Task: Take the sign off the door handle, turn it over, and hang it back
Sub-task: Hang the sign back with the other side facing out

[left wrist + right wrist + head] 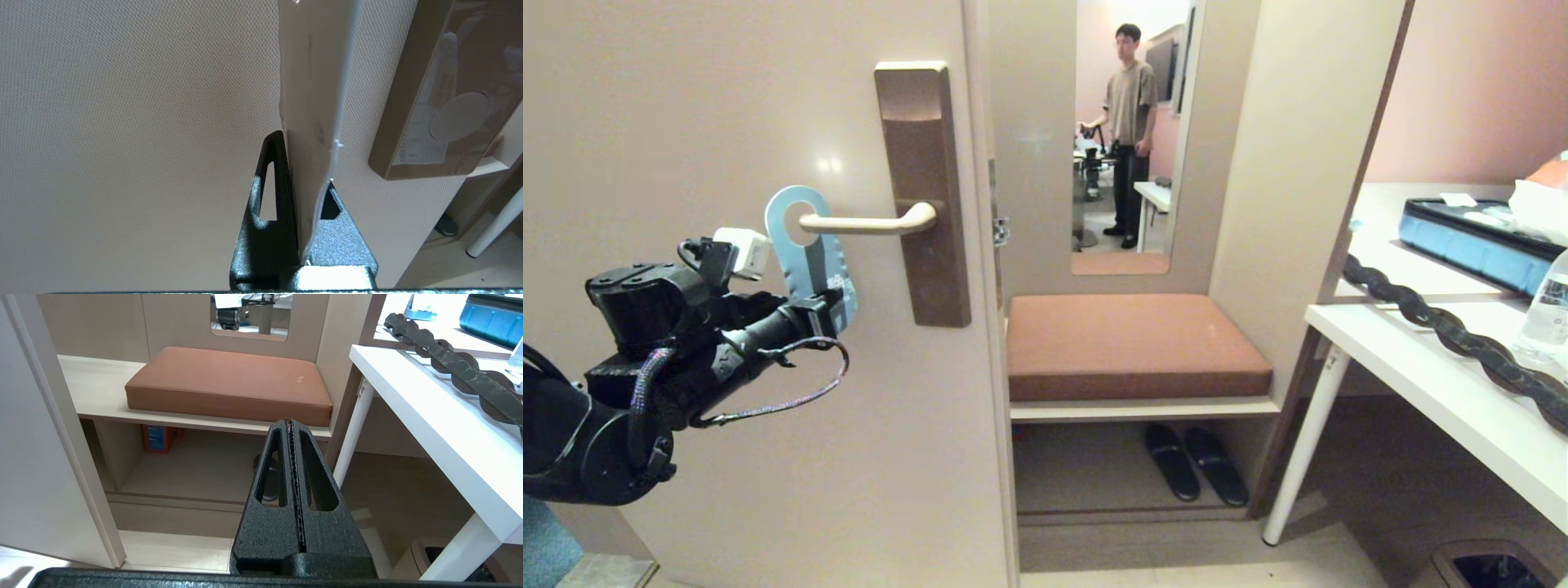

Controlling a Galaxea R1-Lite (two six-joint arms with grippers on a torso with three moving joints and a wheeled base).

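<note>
The sign (810, 255) hangs with its oval hole around the free end of the door handle (870, 222), grey-blue side toward me. My left gripper (837, 306) has its fingers (274, 196) clamped on the sign's lower edge. My right gripper (291, 421) sits parked, fingers pressed together, near the white surface (429, 416).

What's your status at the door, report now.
Left gripper shut on sign's lower end. Sign hangs on door handle, grey-blue face out. Right gripper shut, empty. Nothing in the way.
</note>
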